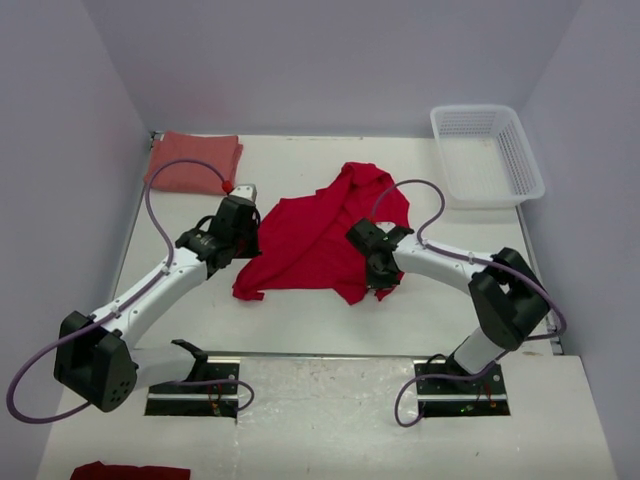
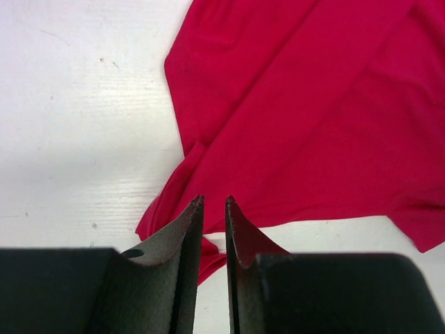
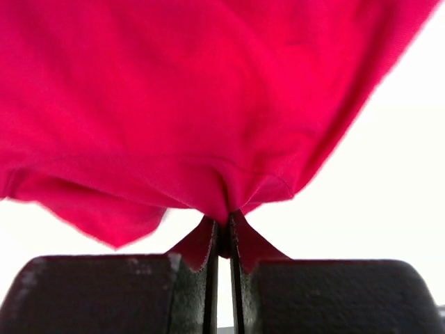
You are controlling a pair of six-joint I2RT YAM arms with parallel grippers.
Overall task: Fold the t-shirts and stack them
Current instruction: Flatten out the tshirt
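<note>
The bright red t-shirt [image 1: 310, 240] lies rumpled and unfolded at the middle of the white surface [image 1: 300, 330]. In the overhead view its long axis runs on a slant from the lower left to the upper right. The upper right end is bunched into a raised heap and the lower left end lies flatter, with one tail trailing down. I cannot make out which end is the collar.

The salmon-red t-shirt [image 1: 193, 162] sits folded into a neat rectangle in the upper left corner of the surface. Its long side runs roughly left to right, and it lies well apart from the red one.

The right gripper [image 3: 221, 223] is at the shirt's lower right edge. Its jaws are pressed together on a pinch of the bright red cloth, which fans out from them and fills most of the wrist view.

The left gripper [image 2: 213, 200] is at the shirt's left edge. Its jaws stand only a narrow slit apart, and the hem shows beneath and between them. They grip no cloth.

A white lattice basket [image 1: 487, 201] stands in the upper right corner of the surface. A bit of dark red cloth [image 1: 130, 470] shows at the bottom left edge of the frame.
</note>
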